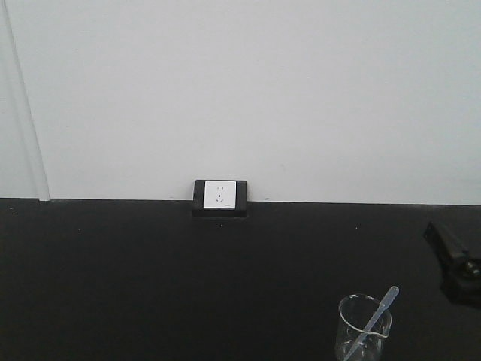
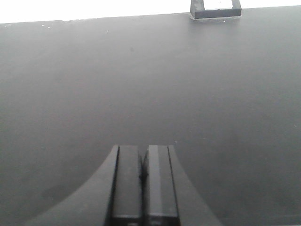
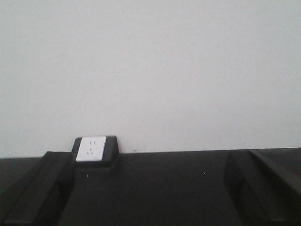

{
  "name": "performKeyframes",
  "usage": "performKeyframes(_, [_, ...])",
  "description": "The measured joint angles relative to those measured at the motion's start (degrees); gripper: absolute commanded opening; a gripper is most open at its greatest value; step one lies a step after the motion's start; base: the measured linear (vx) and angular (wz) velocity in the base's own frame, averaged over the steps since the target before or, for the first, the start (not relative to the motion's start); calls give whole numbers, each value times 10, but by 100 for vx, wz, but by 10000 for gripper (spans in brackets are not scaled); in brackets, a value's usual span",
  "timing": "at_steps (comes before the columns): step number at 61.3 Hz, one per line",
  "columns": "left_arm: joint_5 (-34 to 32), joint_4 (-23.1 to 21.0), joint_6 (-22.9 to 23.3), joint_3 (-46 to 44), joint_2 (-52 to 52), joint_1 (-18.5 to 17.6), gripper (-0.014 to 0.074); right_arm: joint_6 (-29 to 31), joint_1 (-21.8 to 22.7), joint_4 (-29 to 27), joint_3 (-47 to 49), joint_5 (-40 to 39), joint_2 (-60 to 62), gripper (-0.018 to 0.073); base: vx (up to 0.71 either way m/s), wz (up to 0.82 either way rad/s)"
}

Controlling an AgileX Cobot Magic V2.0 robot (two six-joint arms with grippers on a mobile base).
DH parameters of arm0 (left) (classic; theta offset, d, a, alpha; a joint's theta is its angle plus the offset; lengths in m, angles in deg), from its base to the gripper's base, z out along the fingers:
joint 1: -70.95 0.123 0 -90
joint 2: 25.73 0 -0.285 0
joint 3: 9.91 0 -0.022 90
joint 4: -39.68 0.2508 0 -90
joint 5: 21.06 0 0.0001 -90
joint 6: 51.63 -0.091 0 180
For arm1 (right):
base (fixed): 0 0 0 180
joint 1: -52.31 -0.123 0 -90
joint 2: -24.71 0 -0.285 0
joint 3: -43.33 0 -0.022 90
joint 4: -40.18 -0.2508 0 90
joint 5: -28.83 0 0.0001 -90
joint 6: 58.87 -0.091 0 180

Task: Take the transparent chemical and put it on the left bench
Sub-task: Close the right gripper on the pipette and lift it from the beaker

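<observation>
Standing upright at abt 5 o'clock in the front view, the transparent chemical (image 1: pixel 352 325) is sitting on a matte black worktop (image 1: pixel 150 286), its base being cut off by the pic's bottom edge. It's showing as a clear glass beaker w/ a pale pipette (image 1: pixel 382 304) leaning inside it, the pipette's top pointing toward 1 o'clock and poking over the rim. The beaker is standing free. At approx 2 o'clock from it, near but apart, a dark robot part (image 1: pixel 453 263) is jutting in from the 3 o'clock edge; can't tell which piece of the arm it is. At 11 o'clock from the beaker, well apart, a white wall socket (image 1: pixel 220 195) in a black housing is sitting where the worktop is meeting the plain white wall (image 1: pixel 240 90). In the R wrist view the right gripper (image 3: pixel 148 165) is hanging released, jaws spread wide w/ one finger at 8 o'clock and the other at 4 o'clock, gripping nothing, the socket showing just behind the 8 o'clock finger. In the L wrist view the left gripper (image 2: pixel 143 181) is sitting clenched at 6 o'clock, pads pressed together on nothing, over the worktop, w/ the socket peeking in at 1 o'clock.
</observation>
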Motion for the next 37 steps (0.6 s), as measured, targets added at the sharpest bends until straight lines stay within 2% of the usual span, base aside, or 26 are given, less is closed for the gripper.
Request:
performKeyframes(6, [0, 0, 0, 0, 0, 0, -3, -30, 0, -37, 0, -73, -65, 630, 0, 0])
performKeyframes(16, [0, 0, 0, 0, 0, 0, -3, -70, 0, -55, 0, -146, -182, 557, 0, 0])
performKeyframes(30, [0, 0, 0, 0, 0, 0, -3, -103, 0, -52, 11, -210, -329, 515, 0, 0])
performKeyframes(37, [0, 0, 0, 0, 0, 0, -3, -131, 0, -25, 40, -229, -386, 515, 0, 0])
